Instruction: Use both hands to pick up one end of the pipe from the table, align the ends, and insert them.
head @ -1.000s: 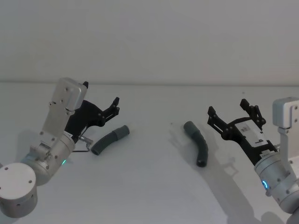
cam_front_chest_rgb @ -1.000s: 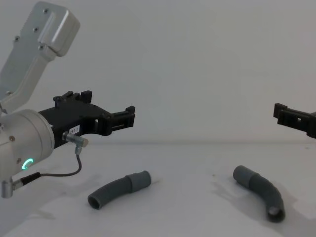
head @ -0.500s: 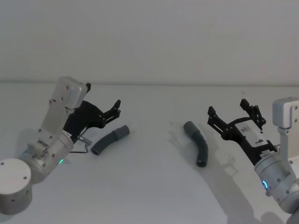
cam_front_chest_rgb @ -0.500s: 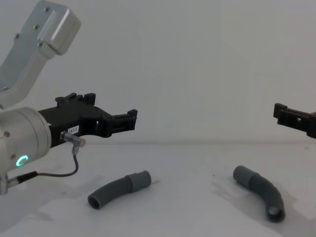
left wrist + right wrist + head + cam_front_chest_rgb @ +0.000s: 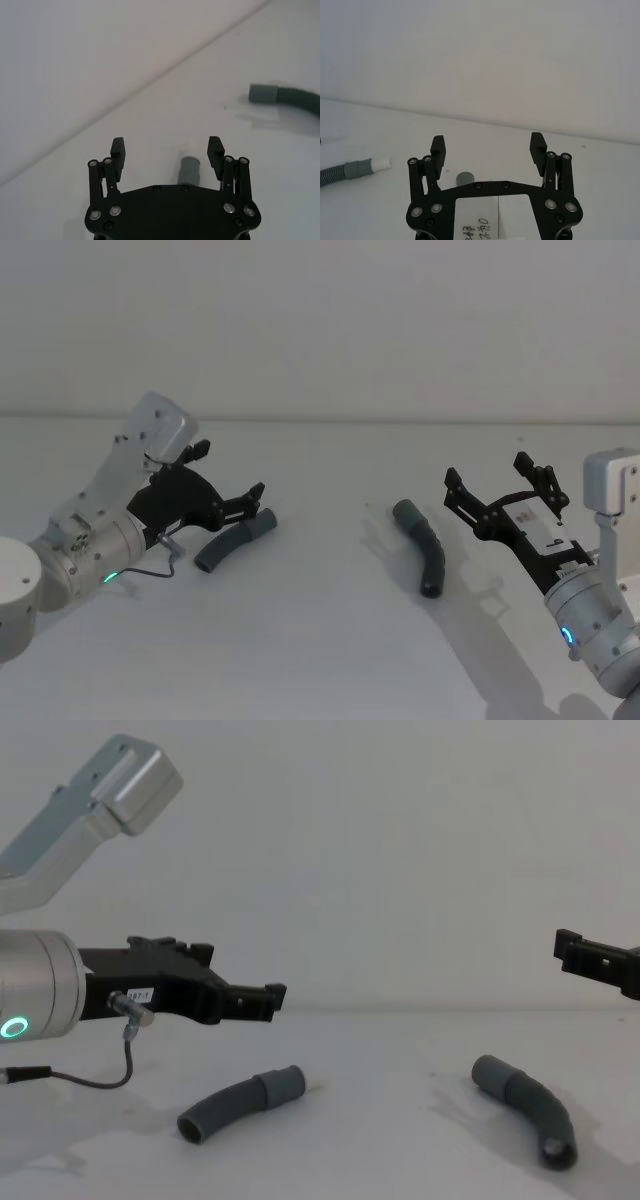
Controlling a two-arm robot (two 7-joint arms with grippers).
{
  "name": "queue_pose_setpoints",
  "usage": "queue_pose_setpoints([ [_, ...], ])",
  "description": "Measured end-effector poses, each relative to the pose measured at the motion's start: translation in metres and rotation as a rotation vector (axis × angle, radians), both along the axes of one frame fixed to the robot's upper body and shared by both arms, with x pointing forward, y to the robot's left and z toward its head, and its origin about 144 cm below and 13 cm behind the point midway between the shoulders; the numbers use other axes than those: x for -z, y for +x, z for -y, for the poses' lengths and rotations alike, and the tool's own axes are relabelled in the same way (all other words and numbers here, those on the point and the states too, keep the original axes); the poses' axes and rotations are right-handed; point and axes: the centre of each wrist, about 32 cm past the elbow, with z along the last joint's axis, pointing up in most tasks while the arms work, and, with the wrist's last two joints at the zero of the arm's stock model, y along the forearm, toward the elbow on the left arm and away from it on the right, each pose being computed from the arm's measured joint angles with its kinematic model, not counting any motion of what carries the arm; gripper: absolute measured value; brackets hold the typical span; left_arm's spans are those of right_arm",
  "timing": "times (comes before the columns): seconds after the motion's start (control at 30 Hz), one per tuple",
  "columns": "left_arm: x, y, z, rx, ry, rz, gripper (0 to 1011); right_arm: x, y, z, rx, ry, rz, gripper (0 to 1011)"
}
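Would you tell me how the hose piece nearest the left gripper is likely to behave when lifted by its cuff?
The left hose piece is corrugated, so it will probably flex slightly rather than stay rigid. Short and hollow, it is likely light. Its smooth cuff might slip in the open left gripper.

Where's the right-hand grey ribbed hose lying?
In the head view, the curved dark-grey corrugated hose piece lies on the white table, right of centre, just left of the black right end effector.

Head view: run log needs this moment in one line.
black left gripper: open over dark-grey corrugated left hose | black right gripper: open near right hose | hoses on white table
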Motion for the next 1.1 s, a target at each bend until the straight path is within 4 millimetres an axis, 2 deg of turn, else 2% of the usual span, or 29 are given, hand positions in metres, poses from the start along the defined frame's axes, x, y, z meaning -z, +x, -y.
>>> queue_pose_setpoints([
  [0.27, -0.003, 0.012, -0.003, 0.040, 0.033, -0.092, 1001, 0.000, 0.000, 0.000, 0.000, 0.000, 0.000, 1001],
  [1.1, 0.001, 0.030, 0.000, 0.032, 0.053, -0.243, 1001, 0.000, 0.000, 0.000, 0.000, 0.000, 0.000, 1001],
])
